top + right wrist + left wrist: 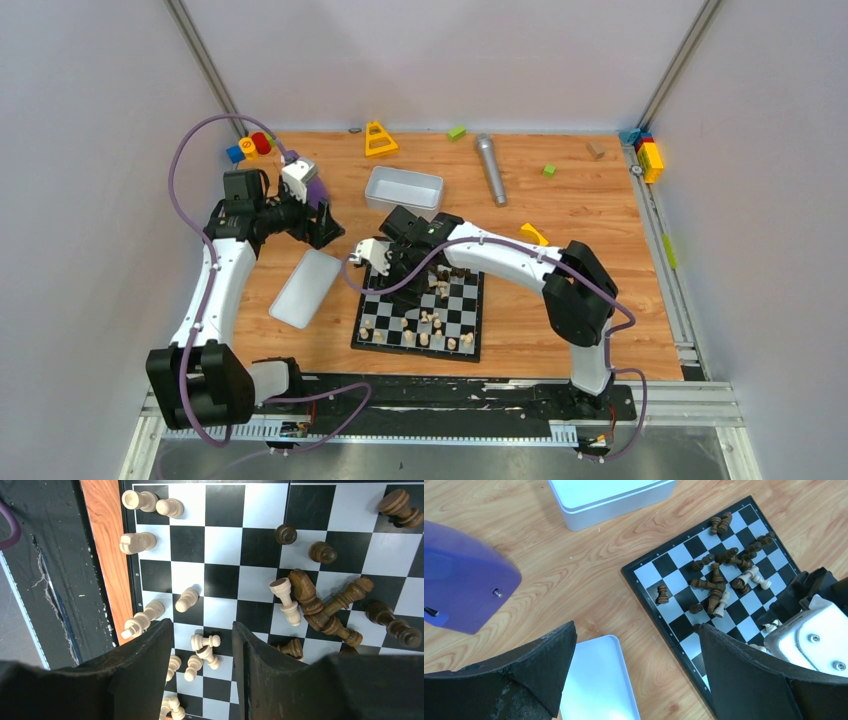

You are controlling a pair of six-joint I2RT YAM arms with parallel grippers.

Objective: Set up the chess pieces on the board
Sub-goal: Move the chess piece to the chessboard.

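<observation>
Starting at the left: the left gripper [636, 635] hangs over the table [600, 260] with its jaws spread wide and nothing between them, just above the far end of the white lid [306, 288]. The lid lies flat, rim up like a shallow dish, and the left wrist view cuts off its near end. Next over, the white tray [403, 188] sits behind the board and apart from it. From above, all I can see in it is its own pale floor.

The board [468, 303] lies near the table's front edge, between the arms. Pale chess pieces [137, 542] are strung along its near side, some standing and several tipped over. Dark chess pieces [714, 587] are mostly toppled in a heap on the far half, with a couple of pale ones mixed in.

The right gripper [202, 627] is low over the board's left side. Its jaws are partly apart, with two fallen pale pieces on the board below and nothing between the fingers. From the top camera, that arm hides most of the dark heap.

Other stuff, left to right:
- coloured blocks [248, 147] in the back-left corner
- a yellow triangle toy [379, 138]
- a green block [456, 131]
- a grey microphone-looking stick [490, 168]
- a yellow curved bit [533, 233] right behind the right forearm
- more blocks [648, 155] at the back right
</observation>
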